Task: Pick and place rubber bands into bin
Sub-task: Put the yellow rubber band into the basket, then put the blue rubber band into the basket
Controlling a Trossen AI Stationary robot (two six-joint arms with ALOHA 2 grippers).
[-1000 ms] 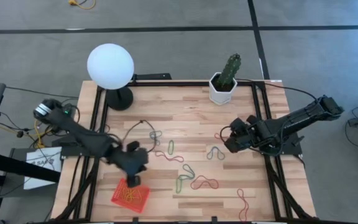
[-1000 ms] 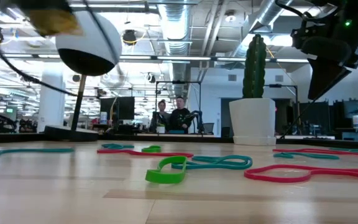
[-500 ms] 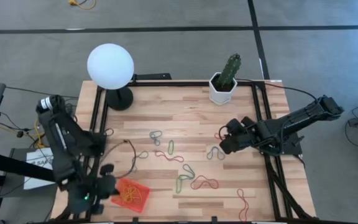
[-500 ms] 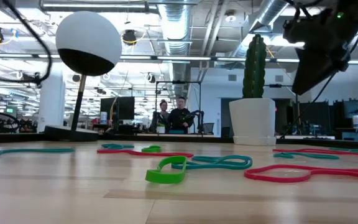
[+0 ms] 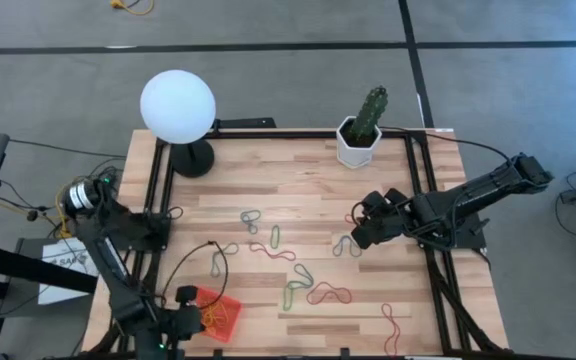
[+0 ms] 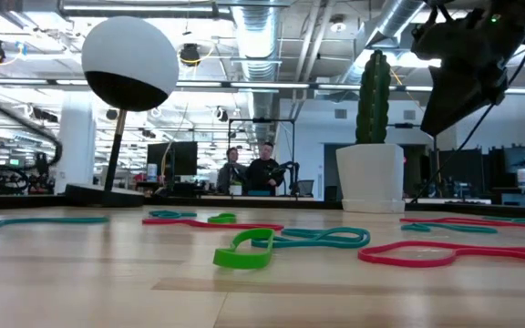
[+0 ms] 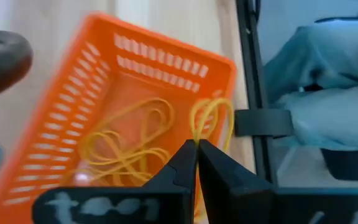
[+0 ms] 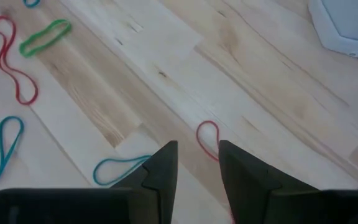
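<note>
Left gripper closed, holding a rubber band, poised over bin holding tan rubber bands. Right gripper open above red band.

The pale wooden bench carries scattered rubber bands, an orange bin, a globe lamp and a potted cactus.
</note>
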